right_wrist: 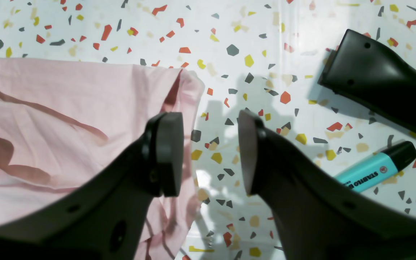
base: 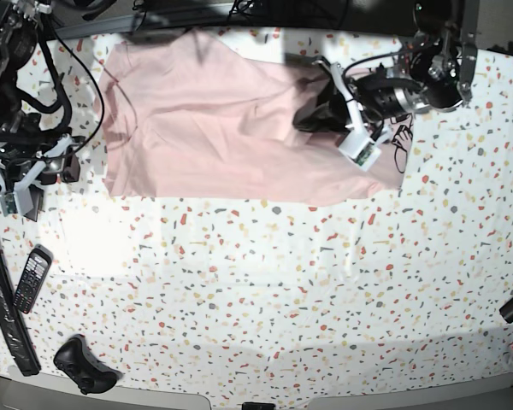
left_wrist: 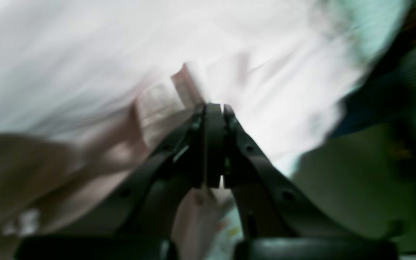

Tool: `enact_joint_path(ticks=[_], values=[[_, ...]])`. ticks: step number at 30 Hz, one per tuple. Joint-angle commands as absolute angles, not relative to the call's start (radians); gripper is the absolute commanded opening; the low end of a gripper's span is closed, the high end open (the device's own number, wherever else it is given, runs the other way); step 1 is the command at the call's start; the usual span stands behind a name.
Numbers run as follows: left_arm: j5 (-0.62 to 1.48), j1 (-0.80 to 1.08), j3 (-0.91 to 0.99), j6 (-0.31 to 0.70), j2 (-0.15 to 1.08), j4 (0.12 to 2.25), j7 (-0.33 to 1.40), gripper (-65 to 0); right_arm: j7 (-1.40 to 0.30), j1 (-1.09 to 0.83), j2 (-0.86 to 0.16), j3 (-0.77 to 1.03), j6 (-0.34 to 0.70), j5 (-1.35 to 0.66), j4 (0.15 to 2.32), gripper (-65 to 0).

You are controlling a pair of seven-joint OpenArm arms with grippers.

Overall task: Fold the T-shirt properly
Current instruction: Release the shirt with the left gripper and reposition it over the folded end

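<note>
Left gripper (left_wrist: 213, 108) is clenched on a fold of the large pale pink cotton T-shirt (base: 205, 128), which lies rumpled at the far edge of the speckled terrazzo table (base: 265, 282), long axis running left-right. Right gripper (right_wrist: 211, 151) hangs released beside the shirt's edge, gripping nothing.

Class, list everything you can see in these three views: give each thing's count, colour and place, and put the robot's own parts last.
T-shirt: one, pale pink, spread rumpled across the far side of the table.
Table: one, white with coloured terrazzo flecks, under everything.
Highlighter: one, turquoise with black cap, on the table in the right wrist view.
Phone handset: one, black, near the base view's left edge.
Game controller: one, black, near front left corner.
Long flat bar: one, black, beside the handset.
Left gripper: one, black, fingers shut on the T-shirt.
Right gripper: one, black, open beside the shirt's edge.
</note>
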State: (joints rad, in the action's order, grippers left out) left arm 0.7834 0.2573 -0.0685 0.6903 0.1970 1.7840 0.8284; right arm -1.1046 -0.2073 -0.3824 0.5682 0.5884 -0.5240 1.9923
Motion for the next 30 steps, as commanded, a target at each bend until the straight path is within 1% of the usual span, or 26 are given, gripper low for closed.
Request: enact_joint_path(ticks=[1, 9, 13, 14, 16, 17, 19, 20, 23, 27, 30], values=[[0.838, 0.252, -0.072, 0.698, 0.200, 1.799, 0.824, -65.0, -1.085, -0.197, -0.398, 0.574, 0.595, -0.536, 2.006, -40.4], [0.911, 0.252, -0.129, 0.698, 0.200, 1.799, 0.937, -65.0, -1.085, -0.197, -0.398, 0.574, 0.596, -0.536, 2.006, -40.4], [0.933, 0.251, -0.160, 0.698, 0.200, 1.799, 0.958, -65.0, -1.085, -0.197, -0.398, 0.574, 0.595, -0.536, 2.006, -40.4], [0.934, 0.250, -0.161, 0.698, 0.200, 1.799, 0.968, -58.2, -1.085, -0.197, -0.398, 0.574, 0.595, -0.535, 2.006, -40.4], [0.934, 0.248, -0.161, 0.698, 0.201, 1.799, 0.989, -42.1, -1.085, -0.197, -0.398, 0.574, 0.595, -0.535, 2.006, -40.4], [0.935, 0.245, -0.161, 0.698, 0.203, 1.799, 1.007, -37.7, -1.085, -0.197, -0.398, 0.574, 0.595, -0.535, 2.006, -40.4], [0.964, 0.236, -0.161, 0.698, 0.203, 1.799, 1.088, -37.1, -1.085, -0.197, -0.398, 0.574, 0.595, -0.535, 2.006, -40.4], [1.000, 0.226, -0.161, 0.698, 0.203, 1.799, 1.161, -37.1, -1.085, -0.197, -0.398, 0.574, 0.595, -0.536, 2.006, -40.4], [1.177, 0.187, -0.161, 0.698, 0.204, 1.799, 1.378, -37.1, -1.084, -0.197, -0.398, 0.574, 0.595, -0.536, 2.006, -40.4], [1.393, 0.118, -0.156, 0.698, 0.228, 1.799, 1.396, -37.0, -1.085, -0.197, -0.398, 0.574, 0.595, -0.535, 2.006, -40.4], [1.423, 0.065, -0.156, 0.698, 0.261, 1.799, 1.393, -37.0, -1.085, -0.197, -0.398, 0.574, 0.595, -0.535, 2.006, -40.4]])
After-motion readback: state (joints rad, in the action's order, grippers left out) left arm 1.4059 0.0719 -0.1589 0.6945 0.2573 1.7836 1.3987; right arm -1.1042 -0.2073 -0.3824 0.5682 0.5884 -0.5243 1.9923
